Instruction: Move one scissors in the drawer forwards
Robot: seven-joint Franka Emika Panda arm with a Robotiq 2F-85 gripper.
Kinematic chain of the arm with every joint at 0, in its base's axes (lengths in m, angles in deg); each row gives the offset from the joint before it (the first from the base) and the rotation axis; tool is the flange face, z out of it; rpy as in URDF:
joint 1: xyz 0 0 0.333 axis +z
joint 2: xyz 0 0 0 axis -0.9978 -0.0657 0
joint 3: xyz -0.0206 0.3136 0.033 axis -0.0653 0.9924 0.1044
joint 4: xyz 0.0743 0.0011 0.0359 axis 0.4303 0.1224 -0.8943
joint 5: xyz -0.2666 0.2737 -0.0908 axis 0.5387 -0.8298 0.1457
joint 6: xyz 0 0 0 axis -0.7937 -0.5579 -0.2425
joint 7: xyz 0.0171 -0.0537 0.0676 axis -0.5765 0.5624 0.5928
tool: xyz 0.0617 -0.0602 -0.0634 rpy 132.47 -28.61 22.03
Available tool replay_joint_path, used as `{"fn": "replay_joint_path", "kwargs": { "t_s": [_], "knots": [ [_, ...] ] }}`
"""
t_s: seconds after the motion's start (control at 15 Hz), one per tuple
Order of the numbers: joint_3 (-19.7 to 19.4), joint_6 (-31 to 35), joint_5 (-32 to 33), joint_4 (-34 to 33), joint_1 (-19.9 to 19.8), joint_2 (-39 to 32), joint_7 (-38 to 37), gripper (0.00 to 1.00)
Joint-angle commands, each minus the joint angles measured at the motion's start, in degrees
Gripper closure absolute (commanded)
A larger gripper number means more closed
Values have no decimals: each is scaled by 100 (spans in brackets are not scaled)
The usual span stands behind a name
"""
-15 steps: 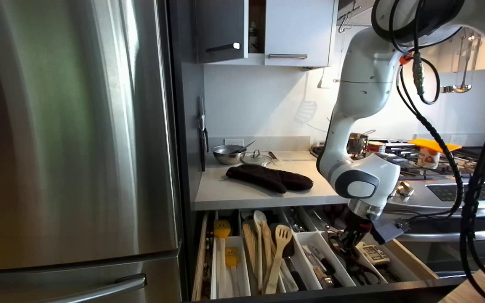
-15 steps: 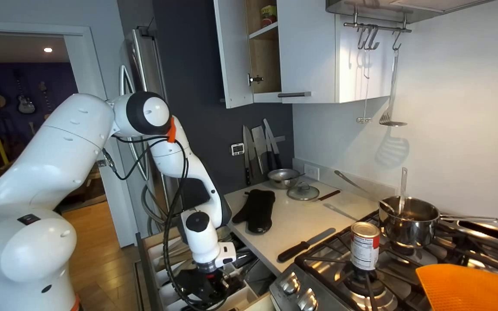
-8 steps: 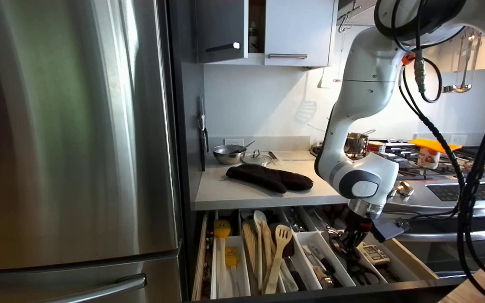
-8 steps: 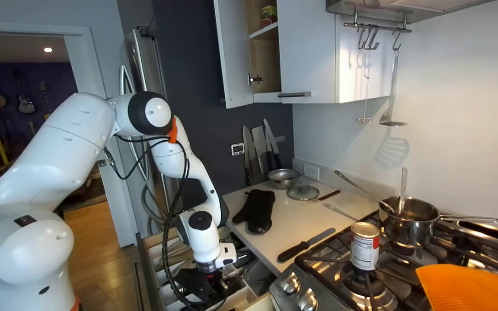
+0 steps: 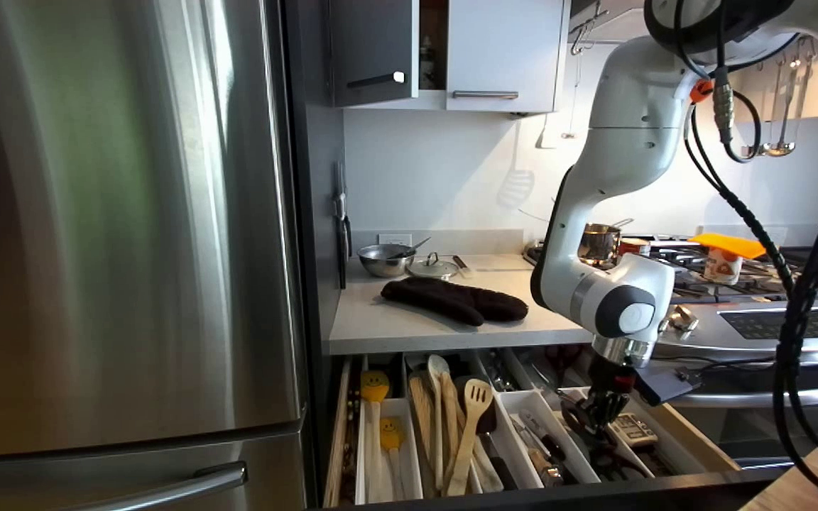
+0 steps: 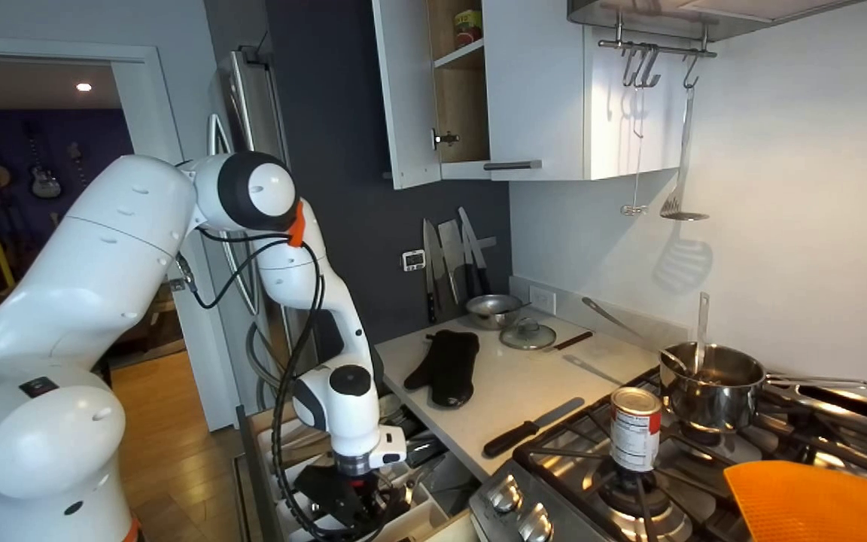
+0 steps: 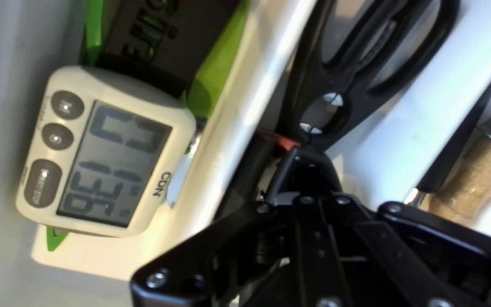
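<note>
The pale drawer [image 5: 696,484] stands open below the counter, split into long compartments. My gripper [image 5: 597,424] is down in a right-hand compartment, beside a dark looped scissors handle [image 5: 571,413]. In the wrist view the gripper's tips [image 7: 304,164] are drawn together. They appear shut on these scissors, though the grip itself is hidden. A second pair, black scissors [image 7: 341,83], lies just ahead of the tips in the same compartment, handles away from me. They also show at the drawer's front in an exterior view [image 5: 618,465].
A white timer [image 7: 109,153] lies in the neighbouring compartment, past a white divider [image 7: 245,115]. Wooden-handled tools [image 7: 478,175] lie across the other divider. The counter edge [image 5: 451,344] overhangs the drawer's back. The stove [image 6: 505,493] stands beside it.
In an exterior view my gripper has moved slightly right, and the dark looped handle has moved with it. The scissors at the drawer's front have shifted slightly too. The arm's wrist has turned a little.
</note>
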Motion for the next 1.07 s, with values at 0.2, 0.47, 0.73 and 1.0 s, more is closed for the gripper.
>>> {"fn": "replay_joint_path", "kwargs": {
  "t_s": [0.2,0.47,0.73,1.0],
  "knots": [
    [-107,30,1113,692,25,383,-1089,100],
    [-265,26,1975,979,242,450,-1939,100],
    [-458,-28,2576,1204,497,575,-2659,100],
    [-645,-163,2972,1361,719,698,-3058,100]
  ]
}}
